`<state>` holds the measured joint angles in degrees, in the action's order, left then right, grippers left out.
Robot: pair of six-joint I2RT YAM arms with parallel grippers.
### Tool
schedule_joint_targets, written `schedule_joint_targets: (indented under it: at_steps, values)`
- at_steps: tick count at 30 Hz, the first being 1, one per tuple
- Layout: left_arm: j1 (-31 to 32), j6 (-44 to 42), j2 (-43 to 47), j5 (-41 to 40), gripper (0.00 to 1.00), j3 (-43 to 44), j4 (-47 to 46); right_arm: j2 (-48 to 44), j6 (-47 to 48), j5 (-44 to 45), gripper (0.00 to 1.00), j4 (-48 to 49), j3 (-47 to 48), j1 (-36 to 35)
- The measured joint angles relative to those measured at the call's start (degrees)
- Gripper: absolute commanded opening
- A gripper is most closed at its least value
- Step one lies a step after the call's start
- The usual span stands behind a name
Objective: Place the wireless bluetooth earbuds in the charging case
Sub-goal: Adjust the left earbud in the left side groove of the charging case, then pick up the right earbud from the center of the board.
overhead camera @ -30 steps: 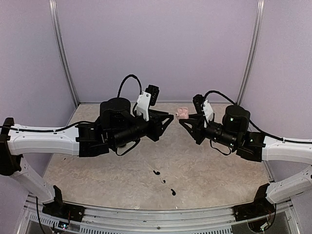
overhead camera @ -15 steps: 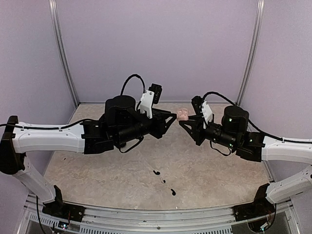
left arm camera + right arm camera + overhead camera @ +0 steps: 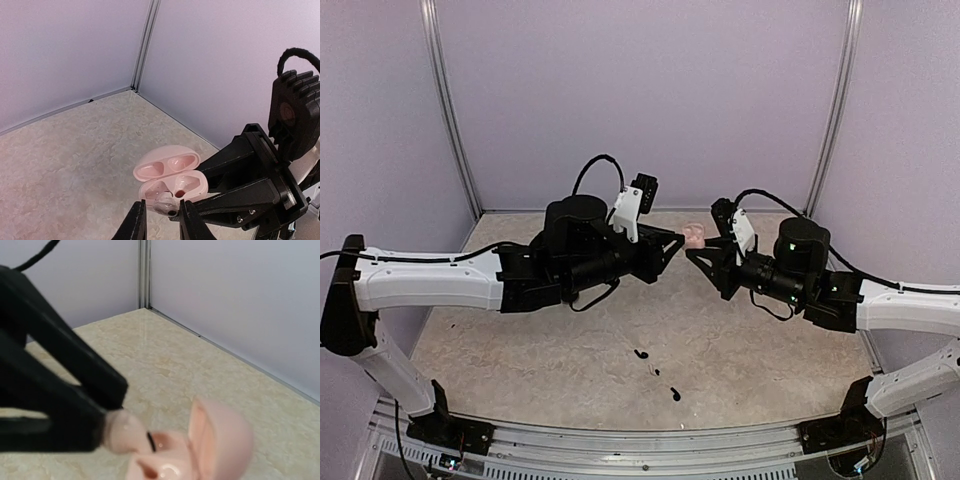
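Note:
The charging case (image 3: 172, 181) I see is pale pink, with its lid open. My right gripper (image 3: 697, 249) is shut on it and holds it above the table; the case also shows in the top view (image 3: 695, 235) and the right wrist view (image 3: 212, 445). My left gripper (image 3: 162, 216) is shut on a pale, glossy earbud (image 3: 169, 204) with a dark tip. The bud rests at the front rim of the case, over the left socket. It shows again in the right wrist view (image 3: 125, 432). The right socket looks empty. No black case is in view.
Three small black bits (image 3: 640, 353) (image 3: 655, 371) (image 3: 676, 393) lie on the beige table near its front. Purple walls enclose the table, with the back corner (image 3: 134, 89) close behind the case. Both arms meet at the back middle.
My left arm has moved right toward the case, bringing the earbud up to its rim. My right gripper has shifted slightly left with the case.

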<state>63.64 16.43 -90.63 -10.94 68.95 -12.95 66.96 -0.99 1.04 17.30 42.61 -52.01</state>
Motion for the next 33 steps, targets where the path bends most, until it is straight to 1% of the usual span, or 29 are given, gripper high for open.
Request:
schedule_joint_targets:
  at_steps: [4, 10, 18, 26, 29, 33]
  values:
    - [-0.4, 0.2, -0.3, 0.2, 0.19, 0.0, 0.3, 0.0, 0.3, -0.2, 0.0, 0.0, 0.0, 0.0]
    - [-0.5, 0.3, -0.3, 1.0, 0.14, 0.0, 0.3, -0.2, 1.8, -0.9, 0.0, -0.2, 0.0, 0.0]
    - [-0.6, -0.3, 0.1, 1.7, 0.11, 0.0, 0.0, -2.1, 2.6, -2.4, 0.0, -0.3, -0.8, 0.3]
    - [-1.1, -1.8, 0.4, 2.0, 0.11, -0.2, -0.1, -4.4, 3.1, -8.9, 0.0, 2.6, -1.7, -0.1]
    - [-1.1, -2.7, 0.7, 3.0, 0.11, -0.9, -0.1, -5.0, 3.0, -10.1, 0.0, 3.5, -2.0, -0.1]
    - [-1.1, -3.4, 2.2, 3.5, 0.2, -3.0, -0.5, -5.5, 3.0, -10.7, 0.0, 4.2, -2.3, -0.1]
